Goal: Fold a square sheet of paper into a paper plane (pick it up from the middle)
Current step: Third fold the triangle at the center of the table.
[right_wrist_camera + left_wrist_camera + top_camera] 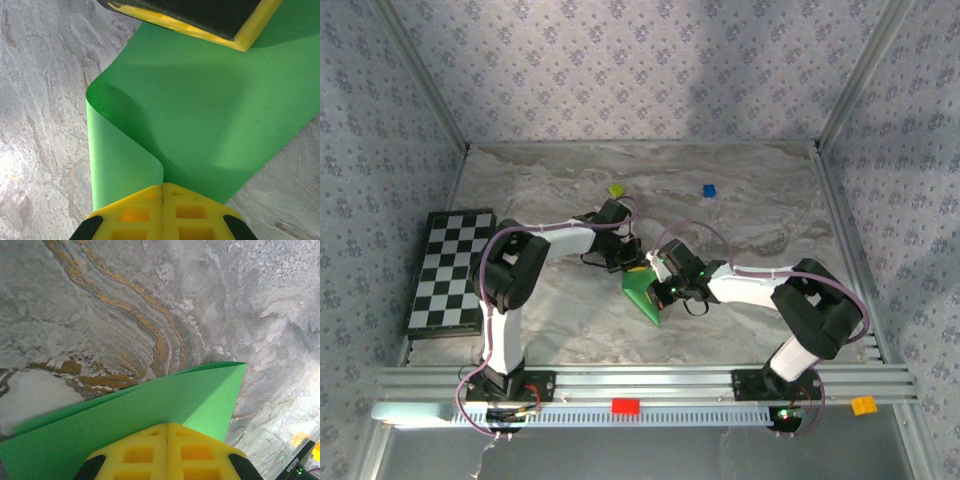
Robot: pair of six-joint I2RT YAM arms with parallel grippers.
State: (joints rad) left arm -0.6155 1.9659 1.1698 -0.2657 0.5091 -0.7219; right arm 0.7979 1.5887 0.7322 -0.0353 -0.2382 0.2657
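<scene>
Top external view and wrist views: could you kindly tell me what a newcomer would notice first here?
The thin bright green sheet of paper stands out first, between the two arms, curling over in the right wrist view. The left gripper and the right gripper are both shut on it. At the left edge of the marbled grey table lies a black-and-white checkerboard.

Bare table (760,215) at right; checkerboard (450,270) at left edge, yellow block (616,189) and blue block (709,189) behind, paper sheet (643,292) mid-table.

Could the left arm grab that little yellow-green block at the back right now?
Probably not yet: the way to the block is open, but the left gripper is shut on the green paper.
</scene>
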